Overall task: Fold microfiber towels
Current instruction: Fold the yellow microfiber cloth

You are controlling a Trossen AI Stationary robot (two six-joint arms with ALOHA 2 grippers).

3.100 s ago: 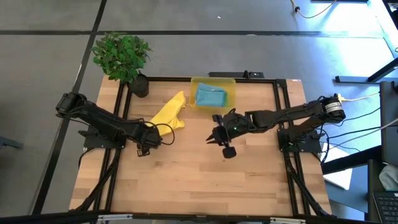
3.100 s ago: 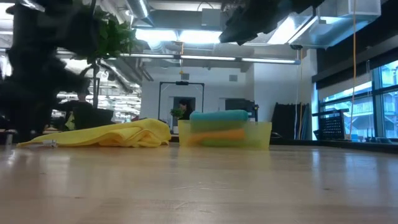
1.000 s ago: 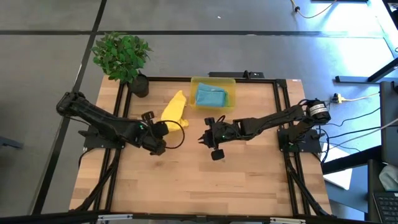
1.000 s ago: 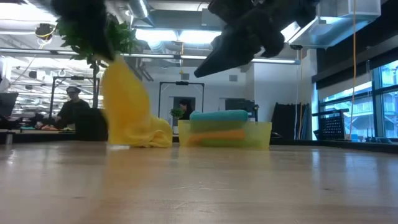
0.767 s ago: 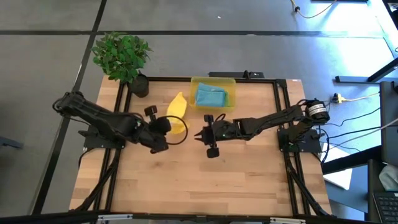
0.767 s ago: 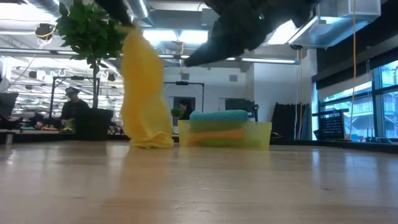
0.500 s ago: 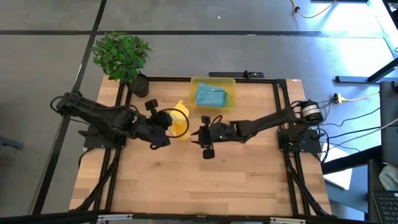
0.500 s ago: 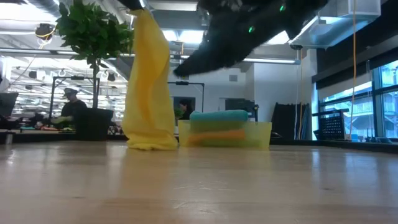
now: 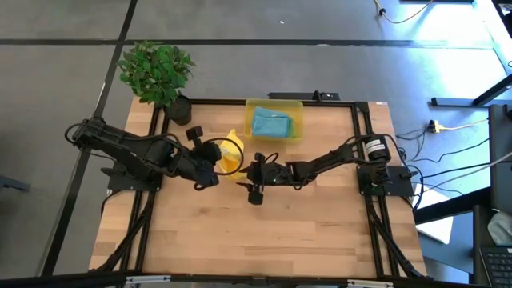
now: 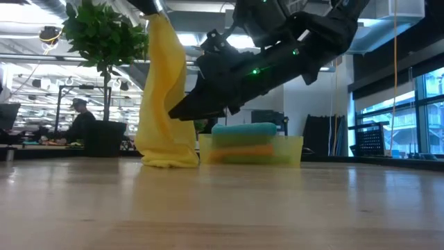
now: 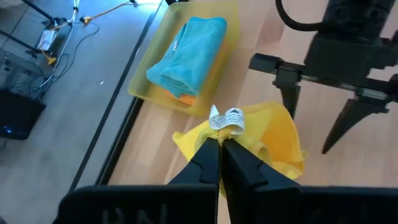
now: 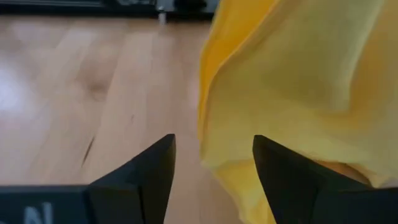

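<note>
Two dark arms meet near the middle of the light wooden slatted surface (image 9: pixel 264 240), slightly toward its far edge. The left gripper (image 11: pixel 219 146) is pinched closed on an upper corner of the soft yellow microfiber towel (image 10: pixel 165 104), beside the towel's small white label (image 11: pixel 226 118), and holds the cloth up so that it hangs in a long vertical drape. The towel's lower end is bunched on the surface just beside the translucent yellow plastic bin (image 9: pixel 274 118).

The right gripper (image 12: pixel 211 165) has its two dark fingers spread apart and holds nothing. In the right wrist view the hanging towel's lower folds lie directly ahead of the gap between the fingers, with one fold at the inner side of one finger; whether it touches cannot be told. In the low view this arm slants down toward the cloth from the bin's side, its tip overlapping the drape's edge.

The bin stands at the middle of the far edge. It holds a folded light teal-blue microfiber towel (image 11: pixel 186 53) on top of a folded orange microfiber towel (image 10: pixel 239 151); a greenish layer under them shows through the bin wall.

A potted green plant in a dark pot (image 9: pixel 158 74) stands at the far left corner. In the room beyond, a person (image 10: pixel 78 125) sits at a desk.
</note>
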